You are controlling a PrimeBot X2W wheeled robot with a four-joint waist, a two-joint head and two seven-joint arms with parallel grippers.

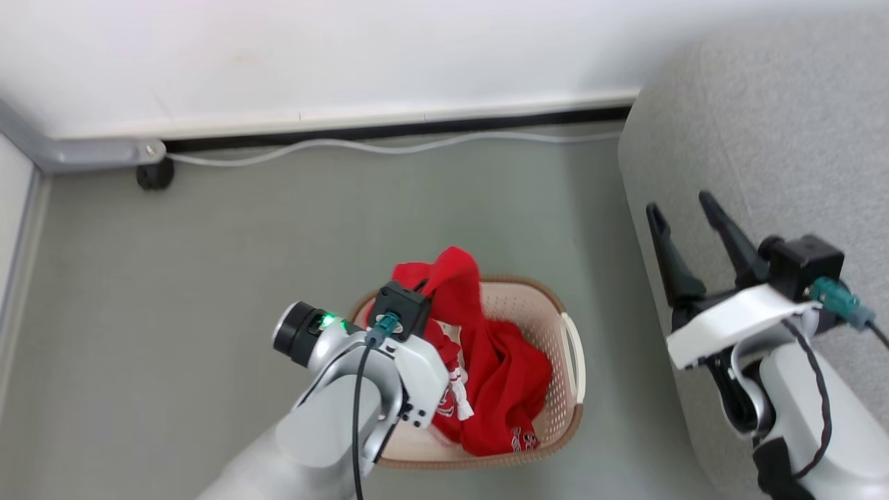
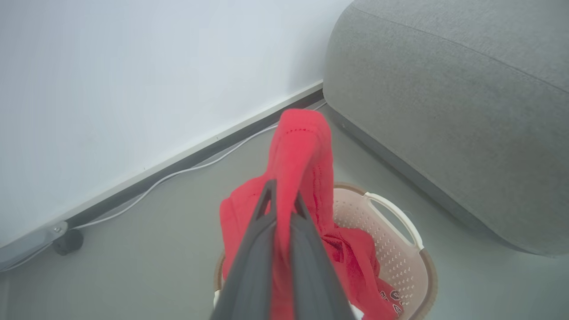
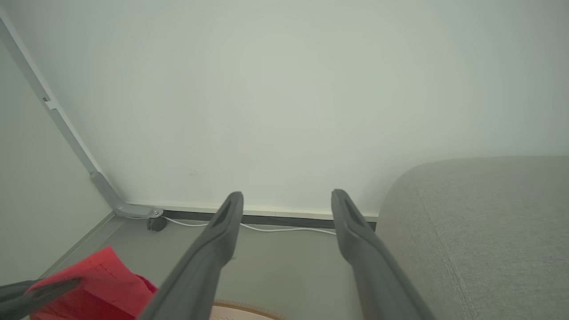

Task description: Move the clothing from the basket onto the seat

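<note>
Left gripper (image 2: 282,198) is clamped tight on a fold of the clothing (image 1: 503,368). The pinched bunch stands up above the basket (image 1: 555,319) while the rest hangs down into it. Right gripper (image 1: 680,205) gapes wide, holding nothing, poised over the edge of the seat (image 1: 764,125), just right of the basket.

To lift well, go straight up until the trailing hem clears the rim, then swing right over the seat. Otherwise the cloth may snag and drag the basket along.

Hard to read: in the head view the left fingertips are buried in red. It's probably more than one garment bundled together, but I can't tell. The left arm hides the basket's near-left rim, and cloth covers its floor.
</note>
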